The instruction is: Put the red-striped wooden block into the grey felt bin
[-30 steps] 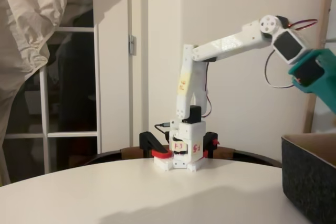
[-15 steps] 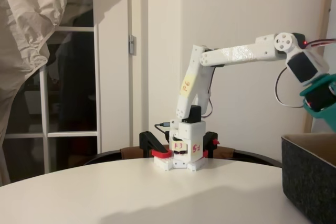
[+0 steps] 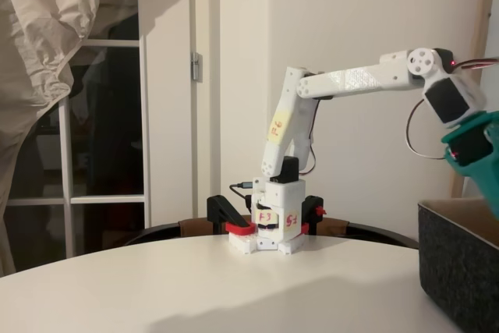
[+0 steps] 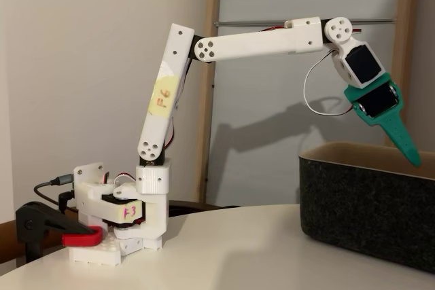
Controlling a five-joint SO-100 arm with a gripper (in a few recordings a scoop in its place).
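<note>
Gripper Poised Over the Bin

Above the grey felt bin [image 4: 367, 212] the teal gripper [image 4: 397, 137] hangs, pointing down toward the tan inside, its tip just over the rim. Whether its fingers are apart cannot be told, but they are not closed on anything. From its base on the white table [image 3: 195, 286], the white arm [image 4: 262, 42] reaches out level.

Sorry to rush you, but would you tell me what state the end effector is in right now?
End effector: pointing down over the grey felt bin; open or shut cannot be told, and no block is visible in it.
</note>
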